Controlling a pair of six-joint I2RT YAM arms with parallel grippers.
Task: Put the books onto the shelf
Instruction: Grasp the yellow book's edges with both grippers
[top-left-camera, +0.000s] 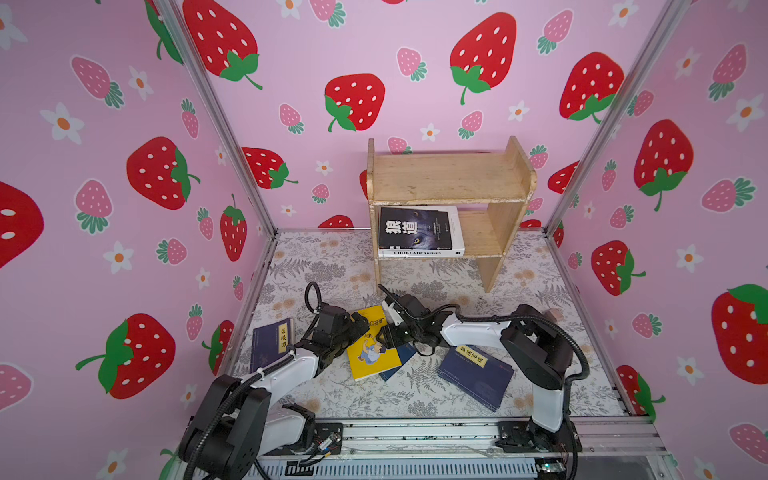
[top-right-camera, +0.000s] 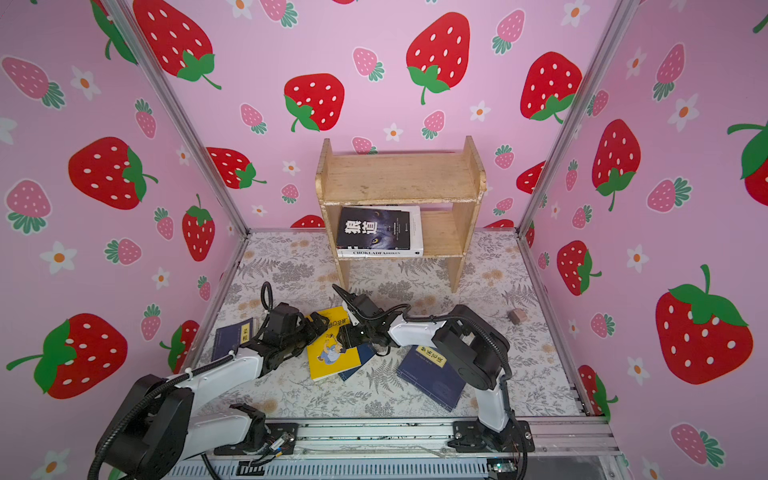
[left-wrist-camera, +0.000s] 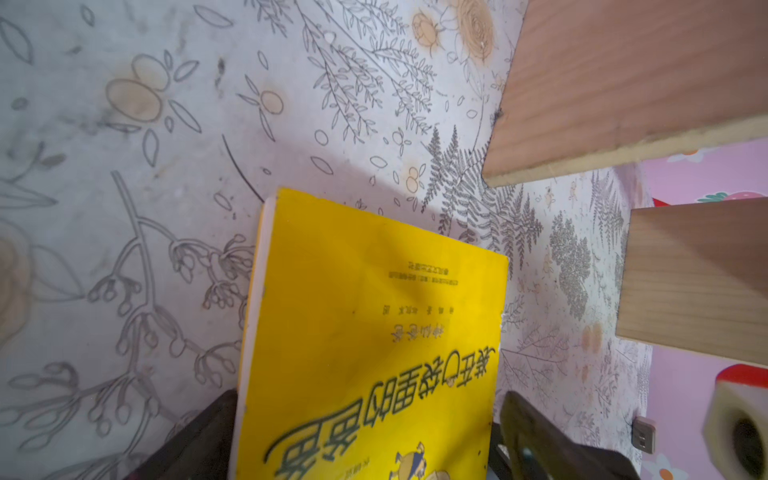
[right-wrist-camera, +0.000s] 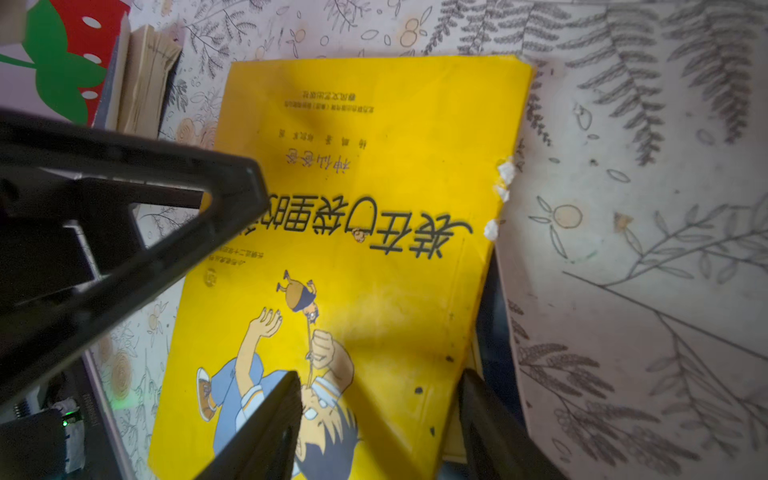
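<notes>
Reads as a robot-lab test booth: closed in on three sides by pink strawberry-print panels (top-left-camera: 415, 62), framed with bare aluminium profiles (top-left-camera: 220, 124), floored by a floral-papered desk (top-left-camera: 332, 266), with left arm (top-left-camera: 286, 370) and right arm (top-left-camera: 469, 332) mounted on a slotted metal rail (top-left-camera: 415, 432).

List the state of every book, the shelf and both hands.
shelf: upright, top tier bare.
wolf book: flat on the white book, lower tier.
white book: flat on lower tier.
yellow book: resting partly on middle navy book.
middle navy book: flat, partly covered.
left navy book: on table, beside wall.
right navy book: flat on table.
left hand: open, astride yellow book.
right hand: open, astride yellow book's edge.
</notes>
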